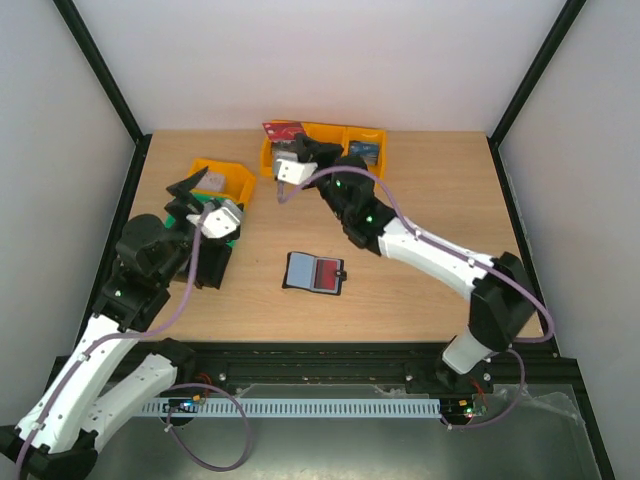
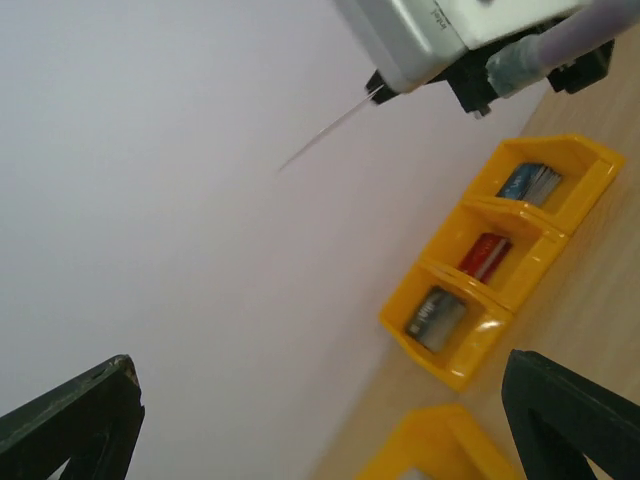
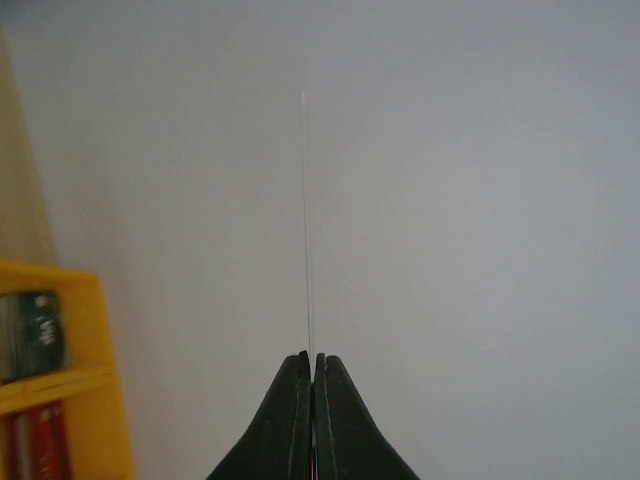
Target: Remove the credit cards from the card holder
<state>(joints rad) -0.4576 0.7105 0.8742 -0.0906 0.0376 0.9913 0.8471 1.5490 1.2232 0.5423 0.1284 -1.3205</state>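
The black card holder [image 1: 313,272] lies open on the table centre, with a red card [image 1: 327,272] in its right pocket. My right gripper [image 1: 289,145] is shut on a red credit card [image 1: 282,129] and holds it above the left end of the long yellow bin [image 1: 345,131]. In the right wrist view the gripper [image 3: 312,362] pinches this card, seen edge-on as a thin line [image 3: 306,220]. My left gripper [image 1: 189,191] is open and empty beside the small yellow bin; the left wrist view [image 2: 320,410] shows its fingers [image 2: 88,415] spread wide.
The long yellow bin [image 2: 560,235] has three compartments holding a blue card [image 2: 528,182], a red card [image 2: 484,255] and a dark card [image 2: 436,317]. A small yellow bin [image 1: 237,174] stands at the left. A black bin [image 1: 214,264] lies under my left arm.
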